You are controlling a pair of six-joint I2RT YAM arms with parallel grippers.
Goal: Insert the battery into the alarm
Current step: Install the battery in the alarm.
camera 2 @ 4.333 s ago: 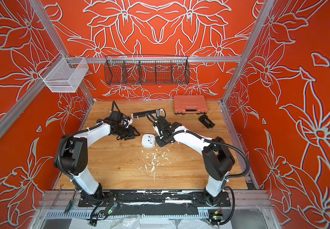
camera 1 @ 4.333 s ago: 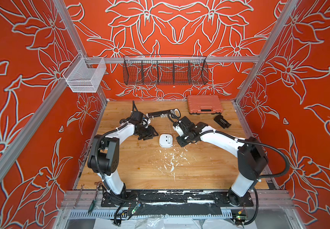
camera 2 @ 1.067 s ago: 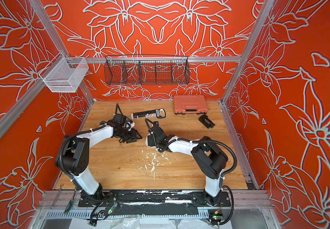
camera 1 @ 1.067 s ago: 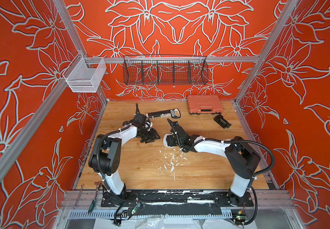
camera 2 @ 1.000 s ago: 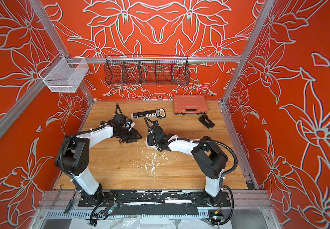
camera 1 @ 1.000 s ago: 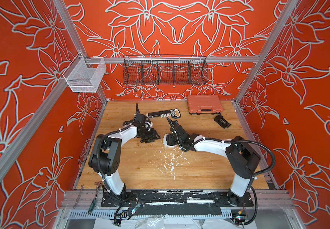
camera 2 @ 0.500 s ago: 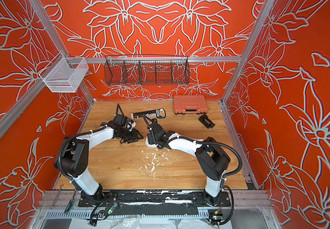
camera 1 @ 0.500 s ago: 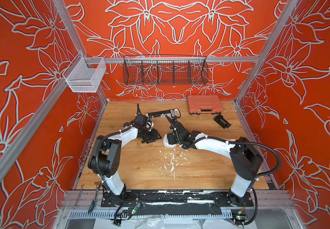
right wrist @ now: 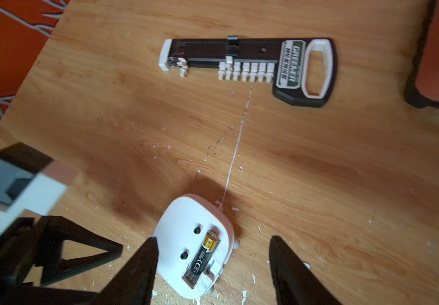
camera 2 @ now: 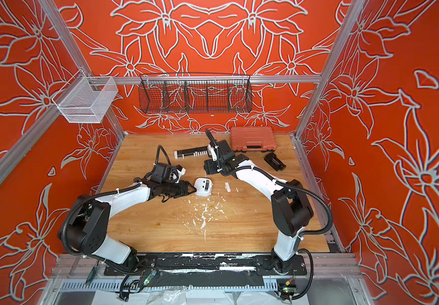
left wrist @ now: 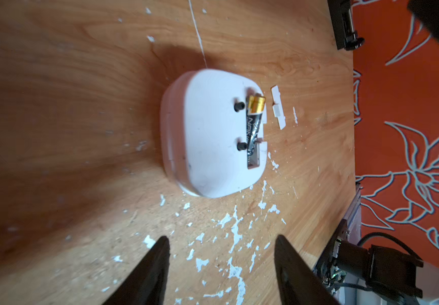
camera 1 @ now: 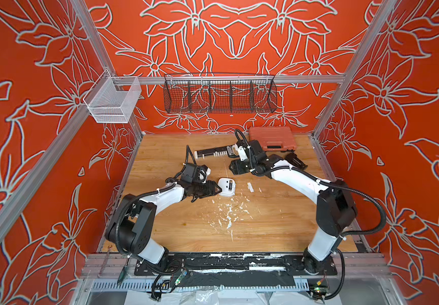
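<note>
Battery (right wrist: 204,254), CE-marked, in alarm (right wrist: 178,224) slot; tool (right wrist: 239,50) labelled GREENER; left claw (left wrist: 221,237) and right claw (right wrist: 213,238) wide, empty

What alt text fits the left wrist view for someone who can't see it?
A white alarm lies face down on a wooden table, a black-and-gold battery in its open back slot. The left pincer is open and empty, short of it.

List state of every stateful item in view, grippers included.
alarm: back up, battery slot uncovered.
battery: lying in the slot, full seating unclear.
slot cover: off, lying beside the alarm.
left gripper: open, empty.
right gripper: open, empty.
orange case: closed.
</note>
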